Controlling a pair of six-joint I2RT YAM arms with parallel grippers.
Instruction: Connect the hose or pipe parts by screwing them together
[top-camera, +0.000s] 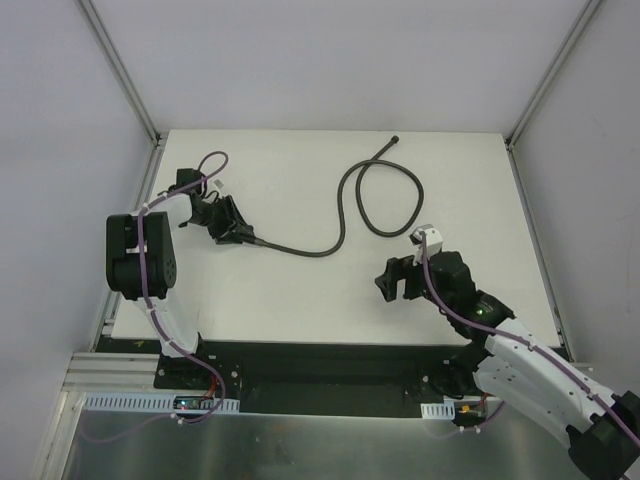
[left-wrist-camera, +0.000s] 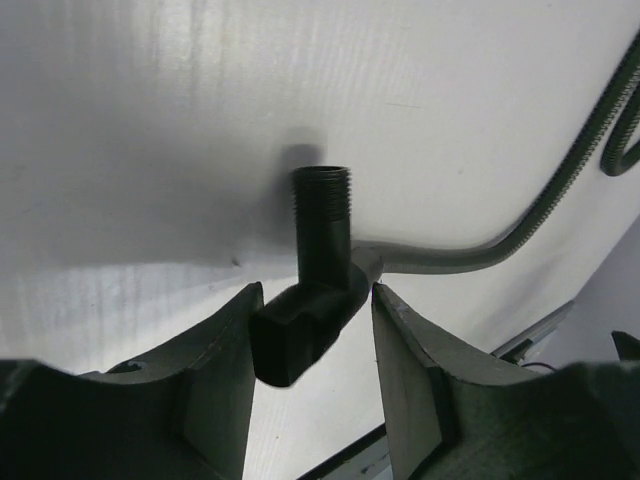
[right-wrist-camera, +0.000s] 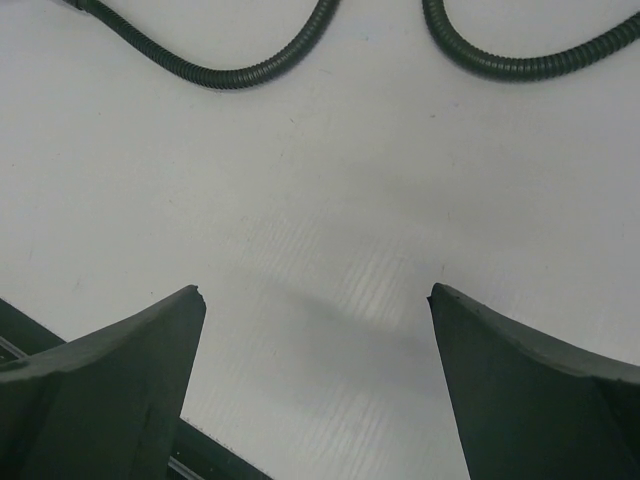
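hose: long, thin, dark grey and ribbed. It lies flat, running from left of centre towards the right of the top view, then curls into a loop that crosses itself. Its free knobbed end points to the upper right.
fitting: small and black, lower centre of the left wrist view. Its threaded stub points up-frame and its blocky arm slants to the lower left.
joint: the hose's paler end touches the fitting's right side. Whether it is threaded in cannot be told.

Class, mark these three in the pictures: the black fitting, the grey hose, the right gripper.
black fitting (left-wrist-camera: 322, 250), left wrist view, stem below the threads.
grey hose (top-camera: 341, 210), top view, left side of its loop.
right gripper (right-wrist-camera: 315, 290), right wrist view, midway between its fingers.
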